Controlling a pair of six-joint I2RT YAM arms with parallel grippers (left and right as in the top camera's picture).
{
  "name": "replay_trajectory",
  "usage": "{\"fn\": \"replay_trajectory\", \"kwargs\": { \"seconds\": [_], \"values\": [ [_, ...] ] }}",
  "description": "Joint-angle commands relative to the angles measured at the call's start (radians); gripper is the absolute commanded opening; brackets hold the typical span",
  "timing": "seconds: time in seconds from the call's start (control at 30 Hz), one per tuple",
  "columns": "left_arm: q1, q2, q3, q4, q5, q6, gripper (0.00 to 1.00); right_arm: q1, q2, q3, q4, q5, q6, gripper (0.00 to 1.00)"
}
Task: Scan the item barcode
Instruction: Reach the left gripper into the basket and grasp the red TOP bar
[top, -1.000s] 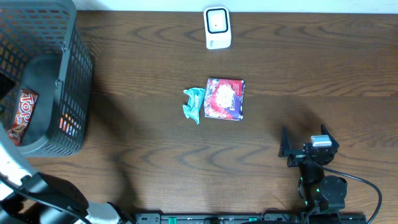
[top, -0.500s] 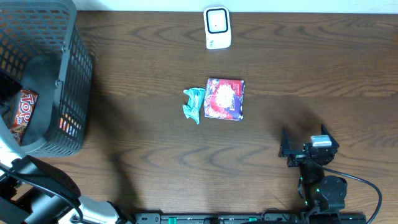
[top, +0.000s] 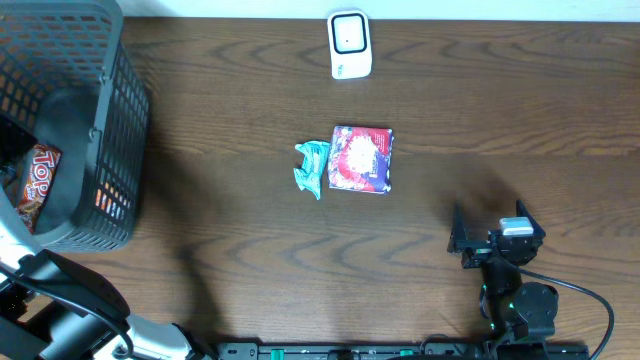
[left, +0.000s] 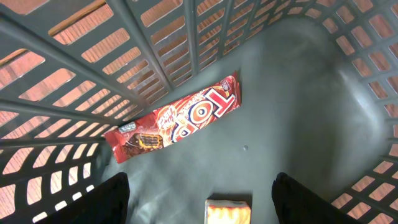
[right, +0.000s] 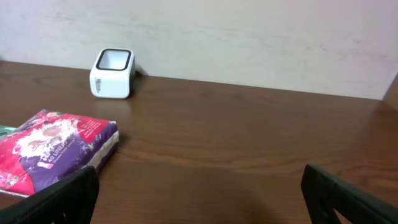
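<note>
left gripper (left: 202, 186) hangs in the basket (left: 348, 74) over a red snack bar (left: 177, 121), jaws apart, holding nothing; right gripper (right: 200, 180), jaws wide, empty, near the pink bag (right: 56, 149).

Left arm (top: 60, 300) sat down in the lower-left corner of the overhead view. Its wrist cam showed the left gripper (left: 200, 193) with both dark fingers spread apart along the bottom edge, gripping nothing. The right gripper (top: 488, 230) was at lower right in the overhead view, its 2 fingers wide apart too, also empty.
</note>
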Motion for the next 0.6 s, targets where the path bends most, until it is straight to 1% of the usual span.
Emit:
{"fn": "replay_trajectory", "kwargs": {
  "seconds": [0.0, 0.13, 0.33, 0.47, 0.57],
  "values": [
    [0.004, 0.03, -0.008, 0.004, -0.013, 0.028, 0.73, 0.0, -0.006, -0.001, -0.004, 0.008, -0.008, 0.99],
    [0.005, 0.045, -0.008, 0.008, -0.014, 0.094, 0.73, 0.0, -0.006, -0.001, -0.004, 0.008, -0.008, 0.99],
    [0.004, 0.048, -0.009, 0.008, -0.013, 0.145, 0.73, 0.0, -0.006, -0.001, -0.004, 0.008, -0.008, 0.99],
    [0.004, 0.064, -0.009, 0.011, -0.014, 0.262, 0.72, 0.0, -0.006, -0.001, -0.004, 0.008, -0.008, 0.99],
    [0.004, 0.088, -0.009, 0.009, -0.014, 0.271, 0.72, 0.0, -0.006, -0.001, -0.004, 0.008, -0.008, 0.99]
  ]
}}
